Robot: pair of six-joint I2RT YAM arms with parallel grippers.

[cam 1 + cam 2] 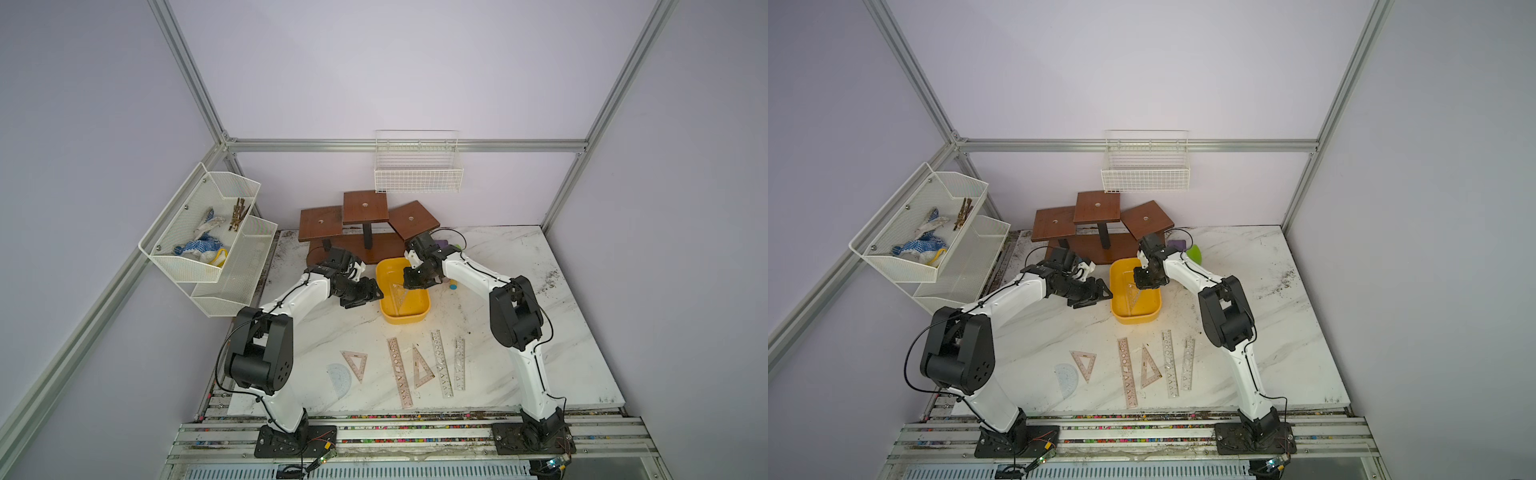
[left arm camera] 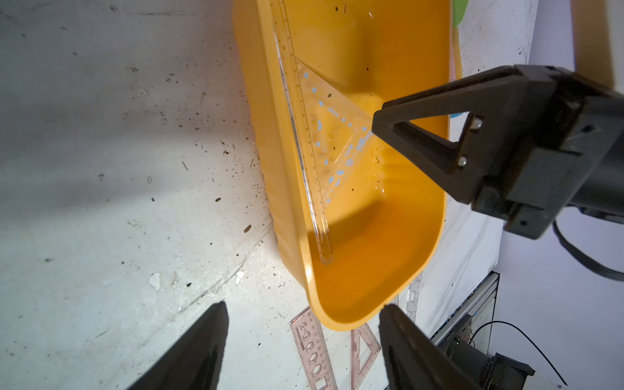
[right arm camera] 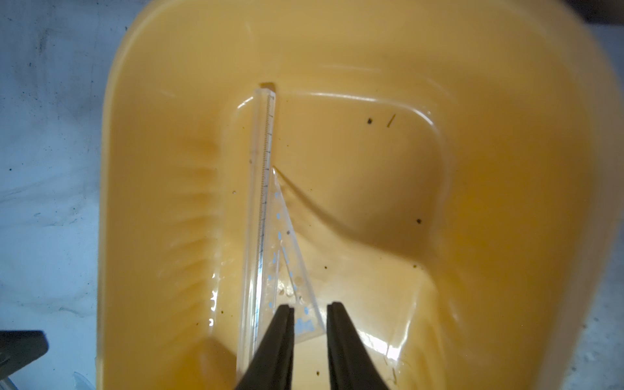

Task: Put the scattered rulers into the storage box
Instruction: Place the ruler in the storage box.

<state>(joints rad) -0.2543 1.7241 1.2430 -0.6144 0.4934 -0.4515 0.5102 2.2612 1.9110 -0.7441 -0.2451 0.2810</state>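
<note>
The yellow storage box (image 1: pixel 403 320) (image 1: pixel 1136 319) stands mid-table. Inside it lie a clear set square (image 1: pixel 400 296) (image 2: pixel 329 135) (image 3: pixel 287 256) and a clear straight ruler (image 2: pixel 304 152) (image 3: pixel 263 202). My right gripper (image 1: pixel 409 286) (image 1: pixel 1144 284) (image 3: pixel 310 305) hangs in the box, open a little, its jaws either side of the set square's corner without pinching it. My left gripper (image 1: pixel 370 297) (image 2: pixel 303 305) is open and empty beside the box's left wall. Several rulers lie near the front edge: a bluish protractor (image 1: pixel 338 380), set squares (image 1: pixel 355 363) (image 1: pixel 422 370), and long stencil rulers (image 1: pixel 399 372) (image 1: pixel 441 363) (image 1: pixel 459 363).
A brown wooden stand (image 1: pixel 365 224) rises just behind the box. A white wire basket (image 1: pixel 417 170) hangs on the back wall and white mesh shelves (image 1: pixel 208 232) on the left wall. Purple and green toy shovels (image 1: pixel 1194 253) lie behind my right arm. Dirt specks dot the marble top.
</note>
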